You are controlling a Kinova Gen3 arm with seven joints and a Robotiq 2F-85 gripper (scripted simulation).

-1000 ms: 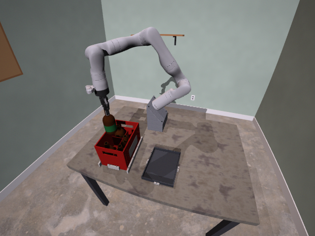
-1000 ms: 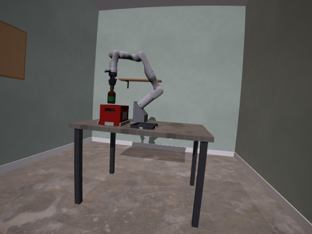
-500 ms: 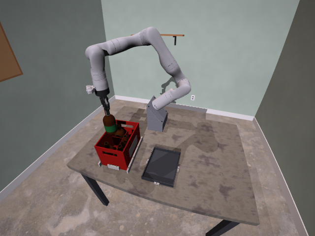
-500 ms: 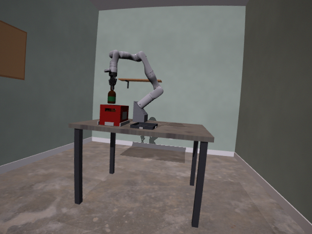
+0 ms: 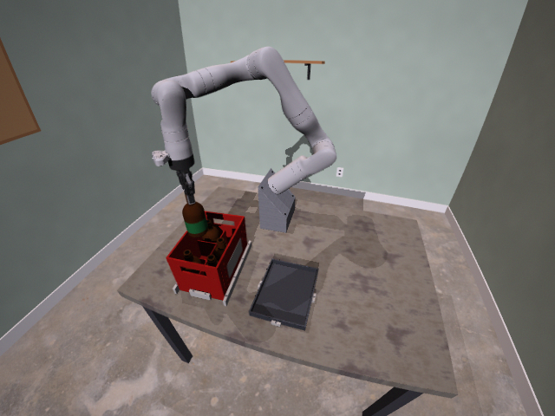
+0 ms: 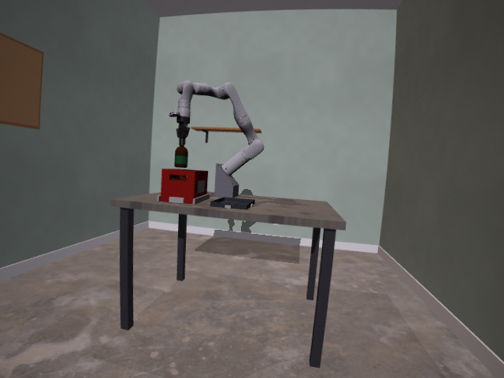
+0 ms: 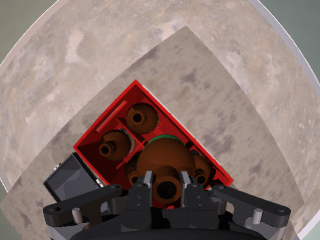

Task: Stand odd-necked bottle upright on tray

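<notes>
My gripper [image 5: 190,197] [image 6: 181,140] [image 7: 166,180] is shut on the neck of a brown bottle with a green label [image 5: 193,219] [image 6: 181,157] [image 7: 162,159]. The bottle hangs upright, its bottom just above the rim of the red crate [image 5: 197,274] [image 6: 179,185] [image 7: 106,118], over the crate's back left part. Other brown bottles [image 5: 210,258] [image 7: 142,118] stand in the crate; a second one shows in the wrist view [image 7: 112,147]. The dark tray [image 5: 286,290] [image 6: 231,202] [image 7: 67,182] lies empty on the table to the right of the crate.
The arm's grey pedestal [image 5: 275,208] [image 6: 224,185] stands behind the tray and the crate. A white strip [image 5: 237,269] lies along the crate's right side. The table [image 5: 381,290] [image 6: 284,211] reaches far to the right. A wall shelf [image 5: 304,62] hangs behind the arm.
</notes>
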